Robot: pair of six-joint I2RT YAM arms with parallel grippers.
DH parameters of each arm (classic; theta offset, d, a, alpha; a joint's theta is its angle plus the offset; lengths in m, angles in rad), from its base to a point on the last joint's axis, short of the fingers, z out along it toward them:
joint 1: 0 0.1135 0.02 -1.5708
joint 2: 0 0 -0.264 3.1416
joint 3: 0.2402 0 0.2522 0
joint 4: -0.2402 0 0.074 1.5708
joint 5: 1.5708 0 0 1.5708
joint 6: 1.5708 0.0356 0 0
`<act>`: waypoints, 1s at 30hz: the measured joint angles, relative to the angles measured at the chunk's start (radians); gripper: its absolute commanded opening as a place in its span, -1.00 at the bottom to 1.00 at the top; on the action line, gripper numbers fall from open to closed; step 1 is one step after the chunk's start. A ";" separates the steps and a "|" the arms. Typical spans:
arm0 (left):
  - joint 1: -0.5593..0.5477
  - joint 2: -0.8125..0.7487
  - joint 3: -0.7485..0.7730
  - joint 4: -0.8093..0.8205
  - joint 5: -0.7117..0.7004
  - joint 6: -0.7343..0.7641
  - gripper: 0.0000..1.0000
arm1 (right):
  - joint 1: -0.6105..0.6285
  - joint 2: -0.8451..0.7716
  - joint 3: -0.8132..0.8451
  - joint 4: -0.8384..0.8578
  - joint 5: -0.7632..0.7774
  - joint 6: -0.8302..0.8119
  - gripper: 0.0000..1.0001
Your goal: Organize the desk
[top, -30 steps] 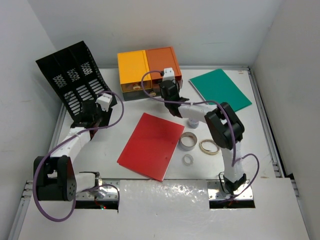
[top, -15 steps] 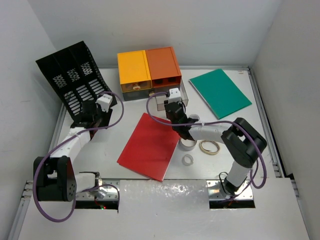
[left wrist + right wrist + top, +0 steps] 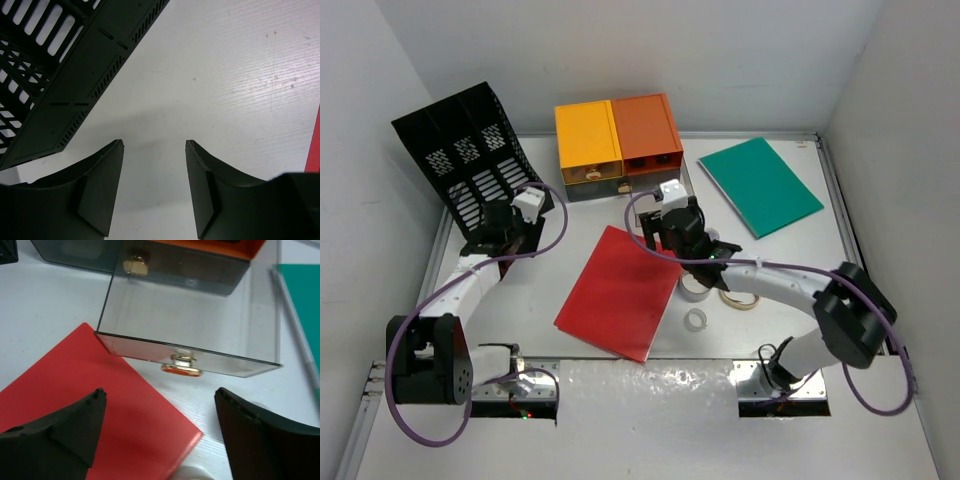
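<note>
Right wrist: right gripper (image 3: 160,395) wide open, empty, facing knob (image 3: 182,365) of clear drawer (image 3: 190,325) near desk's (image 3: 45,315) far edge; drawer corner just beside red folder (image 3: 100,420). Left gripper (image 3: 154,145) half-parted, empty, by black rack (image 3: 60,75), left edge. Risk: low approach snags folder's corner.

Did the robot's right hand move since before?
Yes. The right gripper pulled back from the orange box toward the robot's bases, and now sits above the red folder's far corner.
</note>
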State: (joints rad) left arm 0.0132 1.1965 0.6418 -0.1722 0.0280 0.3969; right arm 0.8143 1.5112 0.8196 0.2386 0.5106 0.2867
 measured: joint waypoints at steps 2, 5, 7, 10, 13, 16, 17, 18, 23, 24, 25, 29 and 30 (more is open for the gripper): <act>0.000 0.000 0.000 -0.003 0.001 0.000 0.02 | -0.001 -0.055 -0.006 -0.041 0.008 -0.022 -0.39; 0.000 -0.001 0.000 -0.004 0.002 0.000 0.02 | -0.024 -0.144 -0.053 -0.080 0.025 -0.023 -0.85; 0.000 -0.001 0.000 -0.004 0.003 0.000 0.02 | -0.082 -0.209 -0.119 -0.083 0.011 0.007 0.18; 0.000 -0.003 0.002 -0.005 0.003 0.000 0.02 | -0.217 -0.277 -0.218 -0.090 -0.036 0.039 0.79; 0.000 -0.006 0.002 -0.005 0.003 0.000 0.02 | -0.307 -0.282 -0.259 -0.101 -0.049 0.047 0.87; 0.000 -0.008 0.002 -0.005 0.003 0.000 0.02 | -0.333 -0.247 -0.257 -0.096 -0.095 0.027 0.85; 0.000 -0.008 0.002 -0.005 0.004 0.000 0.02 | -0.341 -0.219 -0.252 -0.089 -0.127 0.022 0.84; 0.000 -0.008 0.002 -0.005 0.004 0.000 0.02 | -0.349 -0.190 -0.246 -0.081 -0.164 0.014 0.83; 0.000 -0.011 0.006 -0.012 0.003 0.000 0.02 | -0.375 -0.032 -0.209 -0.045 -0.269 -0.019 0.80; 0.000 -0.013 0.006 -0.012 0.003 0.000 0.03 | -0.378 -0.003 -0.198 -0.044 -0.275 -0.026 0.79; 0.000 -0.015 0.006 -0.012 0.003 0.000 0.03 | -0.380 0.020 -0.189 -0.042 -0.277 -0.030 0.76; 0.000 -0.019 0.006 -0.012 0.003 0.000 0.03 | -0.380 0.101 -0.156 -0.021 -0.279 -0.050 0.58; 0.000 -0.019 0.006 -0.012 0.003 0.000 0.03 | -0.380 0.114 -0.152 -0.014 -0.279 -0.052 0.51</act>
State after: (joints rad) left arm 0.0132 1.1778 0.6479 -0.1844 0.0307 0.3973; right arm 0.4343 1.6257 0.6674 0.2249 0.2314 0.2344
